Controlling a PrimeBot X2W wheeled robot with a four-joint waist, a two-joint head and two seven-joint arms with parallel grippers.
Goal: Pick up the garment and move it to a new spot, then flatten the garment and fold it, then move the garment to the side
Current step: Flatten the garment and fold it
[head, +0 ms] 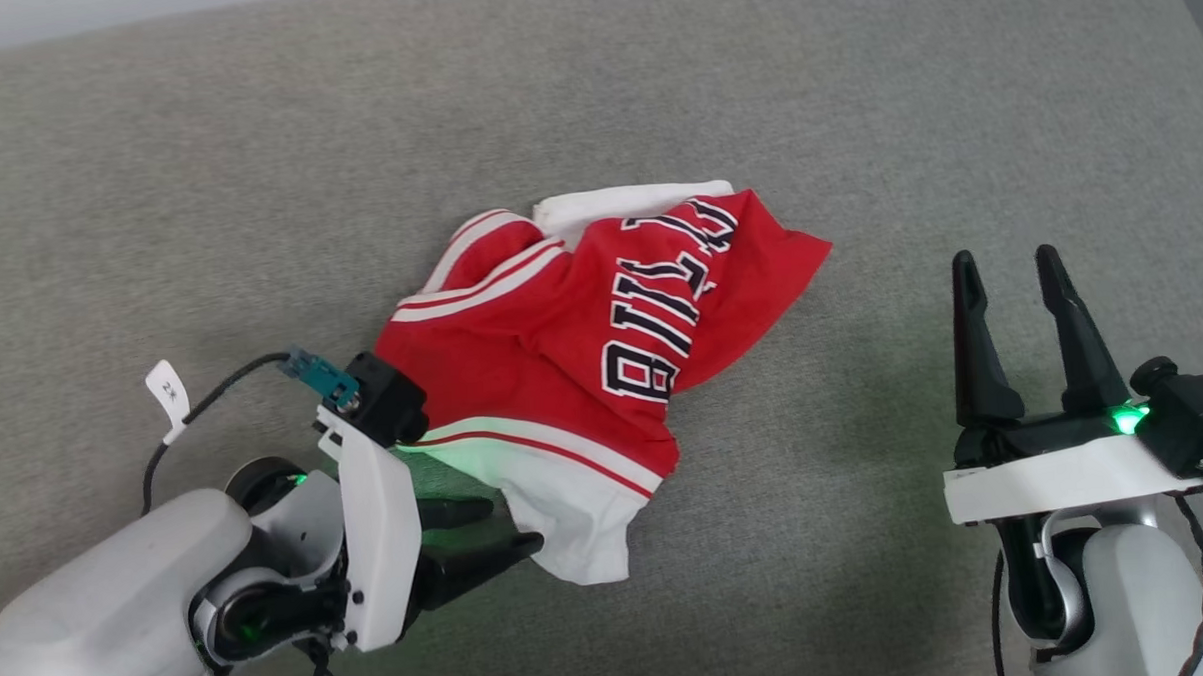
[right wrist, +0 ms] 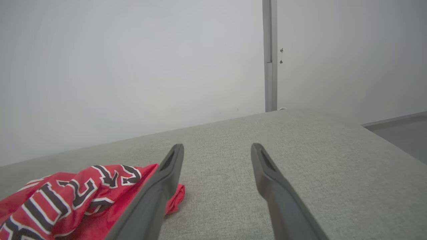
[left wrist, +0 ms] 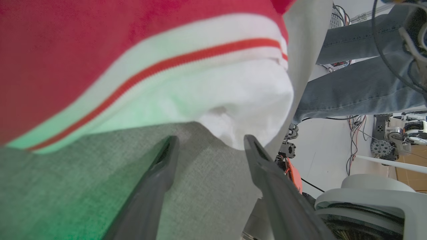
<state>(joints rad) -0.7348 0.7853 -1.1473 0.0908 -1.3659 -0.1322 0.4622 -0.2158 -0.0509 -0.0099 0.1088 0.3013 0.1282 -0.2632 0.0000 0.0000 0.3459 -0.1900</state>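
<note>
The garment (head: 572,359) is a red jersey with white panels, striped trim and black-white lettering, lying crumpled on the grey surface (head: 256,190). My left gripper (head: 503,530) is open at its near white corner, fingers pointing right, their tips at the cloth's edge. In the left wrist view the white hem (left wrist: 240,103) lies just beyond the spread fingers of the left gripper (left wrist: 208,141), with nothing between them. My right gripper (head: 1004,264) stands open to the right of the garment, apart from it. In the right wrist view the garment (right wrist: 66,200) lies at the lower left of the right gripper (right wrist: 217,148).
A person's legs in jeans (left wrist: 353,80) stand past the surface's edge in the left wrist view, with cables and equipment (left wrist: 393,140) on the floor. A white wall (right wrist: 133,66) rises behind the surface. Bare grey cloth stretches all around the jersey.
</note>
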